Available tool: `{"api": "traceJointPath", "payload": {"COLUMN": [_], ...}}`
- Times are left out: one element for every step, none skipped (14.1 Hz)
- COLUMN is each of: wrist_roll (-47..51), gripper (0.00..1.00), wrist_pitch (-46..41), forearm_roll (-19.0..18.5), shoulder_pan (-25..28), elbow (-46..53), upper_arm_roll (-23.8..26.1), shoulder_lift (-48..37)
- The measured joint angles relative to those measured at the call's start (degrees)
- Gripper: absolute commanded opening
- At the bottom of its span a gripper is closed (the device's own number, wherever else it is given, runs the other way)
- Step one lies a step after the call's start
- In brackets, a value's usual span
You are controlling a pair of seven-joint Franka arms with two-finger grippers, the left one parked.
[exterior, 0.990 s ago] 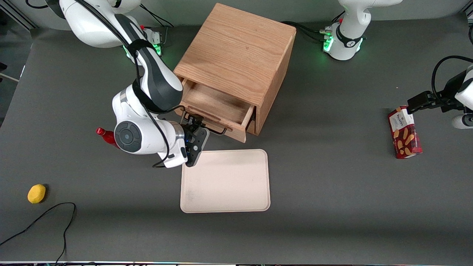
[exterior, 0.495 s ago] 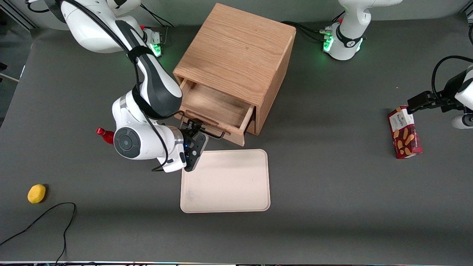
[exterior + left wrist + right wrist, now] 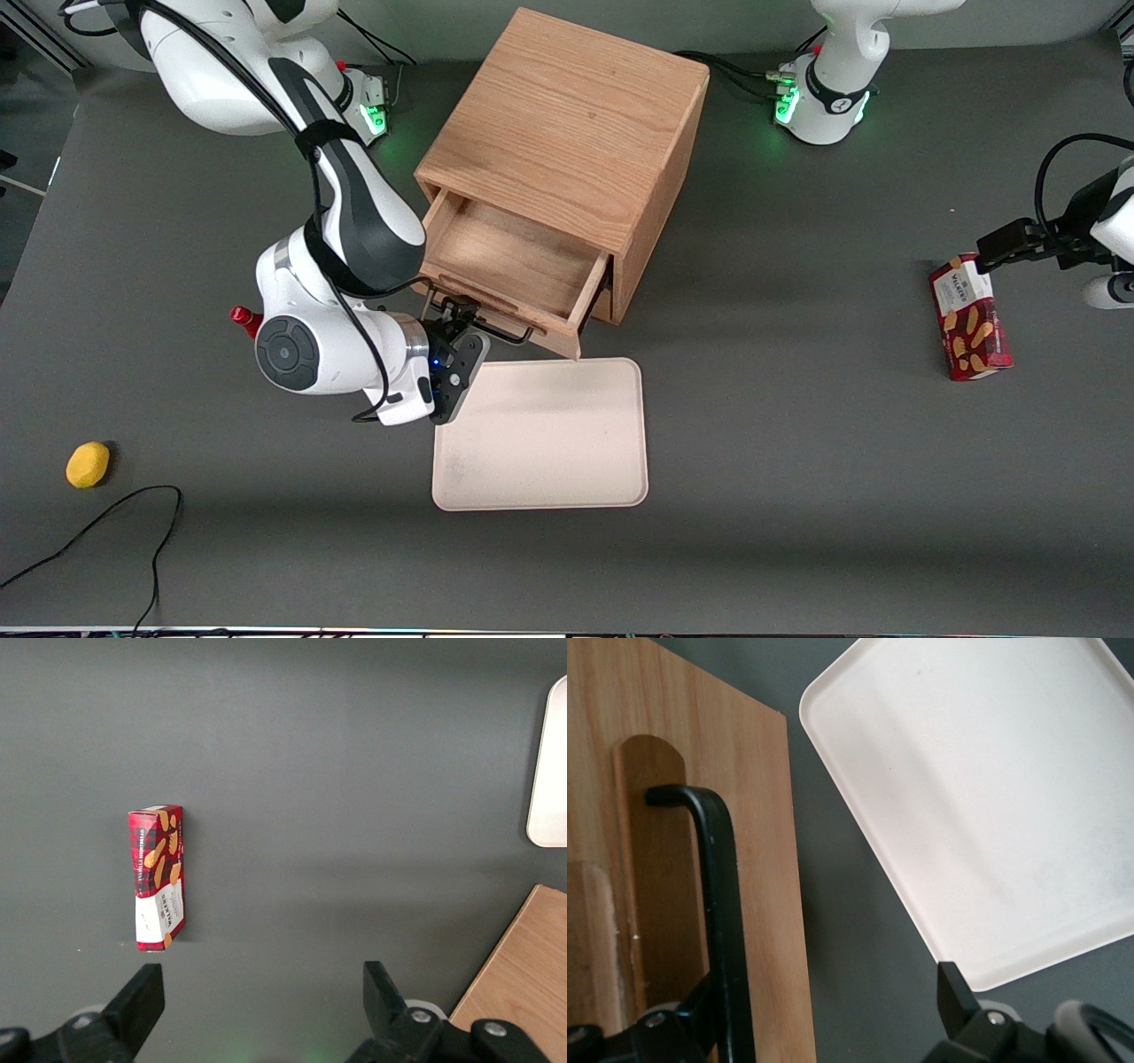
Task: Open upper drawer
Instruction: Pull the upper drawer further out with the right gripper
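Observation:
The wooden cabinet stands at the middle of the table. Its upper drawer is pulled partly out, showing a shallow bare wooden interior. The drawer front carries a thin black wire handle. My gripper is at that handle, between the drawer front and the tray. It is open, with the fingers wide apart. One finger sits against the handle bar, tucked between the bar and the drawer front. The second finger hangs over bare table beside the tray's edge.
A flat cream tray lies just in front of the drawer, nearer the camera. A red bottle is partly hidden by my arm. A yellow fruit and a black cable lie toward the working arm's end, a red biscuit box toward the parked arm's.
The upper drawer has slid farther out of the cabinet toward the tray. My gripper and wrist have moved with the handle, nearer the camera.

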Motion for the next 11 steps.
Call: {"api": "traceJointPath", "payload": {"wrist_roll": [-0.1, -0.4, -0.7, -0.9, -1.0, -1.0, -1.0, -1.0, -1.0, -1.0, -1.1], "gripper": [1.00, 1.00, 1.00, 1.00, 1.00, 1.00, 1.00, 1.00, 1.00, 1.00, 1.00], "wrist_pitch": [0.1, 0.1, 0.1, 0.1, 0.1, 0.1, 0.1, 0.1, 0.1, 0.1, 0.1], "forearm_roll": [0.0, 0.0, 0.0, 0.0, 0.0, 0.0, 0.0, 0.0, 0.0, 0.0, 0.0], "shoulder_pan": [-0.2, -0.4, -0.7, -0.9, -1.1, -1.2, -1.3, -1.3, -1.5, -1.7, -1.9], "elbow": [0.0, 0.1, 0.3, 0.5, 0.7, 0.8, 1.1, 1.4, 1.7, 2.1, 2.5], "upper_arm_roll": [0.0, 0.0, 0.0, 0.0, 0.0, 0.0, 0.0, 0.0, 0.0, 0.0, 0.0], "shoulder_lift": [0.0, 0.0, 0.1, 0.2, 0.3, 0.5, 0.6, 0.9, 1.1, 1.4, 1.6]}}
